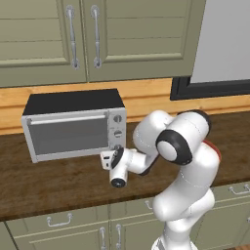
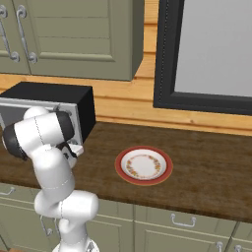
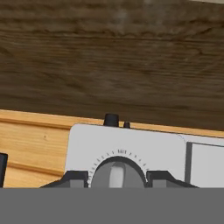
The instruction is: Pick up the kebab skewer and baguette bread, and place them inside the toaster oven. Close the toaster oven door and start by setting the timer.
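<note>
The toaster oven (image 1: 73, 105) stands on the wooden counter with its door (image 1: 68, 134) shut, and it also shows at the left of the right base view (image 2: 54, 96). My gripper (image 1: 114, 150) reaches to the lowest of the three knobs at the oven's right. In the hand view, which is rolled upside down, that round grey knob (image 3: 117, 168) sits between the two dark fingertips of the gripper (image 3: 117, 179), which press against its sides. The kebab skewer and the baguette bread are out of view; the grey door glass shows nothing behind it.
A red-rimmed plate (image 2: 165, 167) lies bare on the counter to the right of the oven. Green wall cabinets (image 1: 83, 34) hang above and a dark-framed window (image 2: 206, 54) is at the right. Drawer fronts run under the counter edge.
</note>
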Motion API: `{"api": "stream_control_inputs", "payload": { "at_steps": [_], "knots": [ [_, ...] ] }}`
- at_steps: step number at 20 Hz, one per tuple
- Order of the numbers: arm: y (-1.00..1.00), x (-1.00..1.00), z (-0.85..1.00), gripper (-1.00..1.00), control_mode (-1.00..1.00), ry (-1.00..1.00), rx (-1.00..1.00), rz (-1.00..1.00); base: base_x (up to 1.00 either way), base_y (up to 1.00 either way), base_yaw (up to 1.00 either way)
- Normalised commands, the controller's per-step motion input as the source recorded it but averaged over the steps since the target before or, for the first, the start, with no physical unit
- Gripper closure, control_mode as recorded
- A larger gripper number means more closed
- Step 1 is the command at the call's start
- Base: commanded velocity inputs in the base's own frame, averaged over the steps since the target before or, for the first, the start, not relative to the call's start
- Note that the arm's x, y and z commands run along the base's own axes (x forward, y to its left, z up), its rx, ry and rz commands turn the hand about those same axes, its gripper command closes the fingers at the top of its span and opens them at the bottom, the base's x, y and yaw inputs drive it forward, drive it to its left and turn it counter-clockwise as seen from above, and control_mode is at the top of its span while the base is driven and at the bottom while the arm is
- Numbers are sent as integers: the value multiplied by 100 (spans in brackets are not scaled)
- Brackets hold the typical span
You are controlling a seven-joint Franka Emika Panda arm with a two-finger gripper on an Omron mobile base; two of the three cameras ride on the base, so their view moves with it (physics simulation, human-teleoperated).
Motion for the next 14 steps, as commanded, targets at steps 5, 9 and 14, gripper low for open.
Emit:
{"api": "stream_control_inputs", "payload": {
  "at_steps": [5,9,14],
  "knots": [
    [-23,11,21,100,-100,0,0,2,0,0,0],
    [-21,7,29,100,-100,0,4,0,0,0,0],
    [-17,6,33,100,-100,0,11,0,0,0,0]
  ]
}}
